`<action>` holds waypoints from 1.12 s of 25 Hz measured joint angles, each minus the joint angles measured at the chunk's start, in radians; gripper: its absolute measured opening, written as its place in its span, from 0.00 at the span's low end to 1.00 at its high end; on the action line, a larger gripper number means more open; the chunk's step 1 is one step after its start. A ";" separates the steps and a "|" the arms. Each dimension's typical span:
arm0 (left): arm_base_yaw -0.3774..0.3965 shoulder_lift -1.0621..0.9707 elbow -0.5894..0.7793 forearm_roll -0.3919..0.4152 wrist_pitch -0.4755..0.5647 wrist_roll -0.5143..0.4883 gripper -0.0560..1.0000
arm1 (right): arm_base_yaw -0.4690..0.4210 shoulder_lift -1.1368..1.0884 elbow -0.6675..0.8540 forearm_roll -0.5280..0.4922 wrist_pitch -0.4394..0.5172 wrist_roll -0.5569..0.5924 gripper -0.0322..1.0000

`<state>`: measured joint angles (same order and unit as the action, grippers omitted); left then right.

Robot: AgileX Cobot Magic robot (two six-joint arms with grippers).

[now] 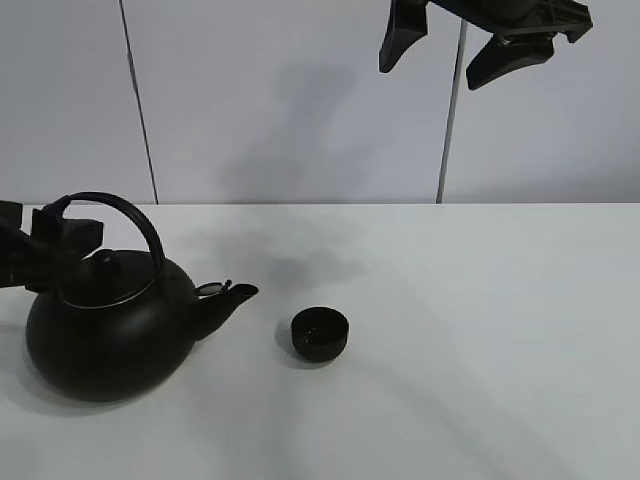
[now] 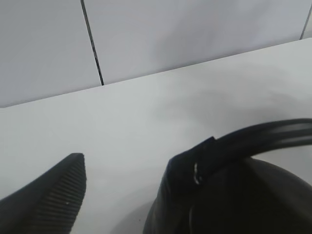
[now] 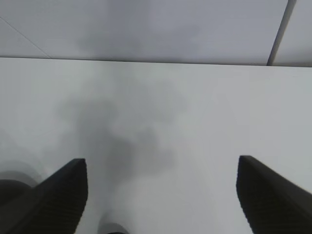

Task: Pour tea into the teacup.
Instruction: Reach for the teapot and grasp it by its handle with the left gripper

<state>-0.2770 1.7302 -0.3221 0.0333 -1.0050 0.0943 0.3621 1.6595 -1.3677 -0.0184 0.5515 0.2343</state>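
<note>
Two risks showed: a skewed grip on the handle [image 1: 130,215] could let the kettle [image 1: 100,340] swing, and a fast tilt could overshoot the teacup [image 1: 320,333], standing on the bench [image 1: 480,350] beyond the kettle from the left fingers [image 2: 53,195]. Those stood wide at the handle, gripping nothing; the right fingers [image 3: 53,195] hung wide, empty, well above.
</note>
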 joint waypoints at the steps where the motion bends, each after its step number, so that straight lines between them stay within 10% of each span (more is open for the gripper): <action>1: 0.000 0.011 -0.001 0.000 -0.004 0.000 0.59 | 0.000 0.000 0.000 0.000 0.000 0.000 0.59; 15: 0.000 0.083 -0.001 -0.002 -0.103 -0.005 0.58 | 0.000 0.000 0.000 0.000 0.000 0.000 0.59; 28: 0.000 0.084 -0.001 0.019 -0.108 0.008 0.16 | 0.000 0.000 0.000 0.000 -0.001 0.000 0.59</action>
<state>-0.2770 1.8138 -0.3232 0.0518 -1.1131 0.1022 0.3621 1.6595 -1.3677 -0.0184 0.5503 0.2343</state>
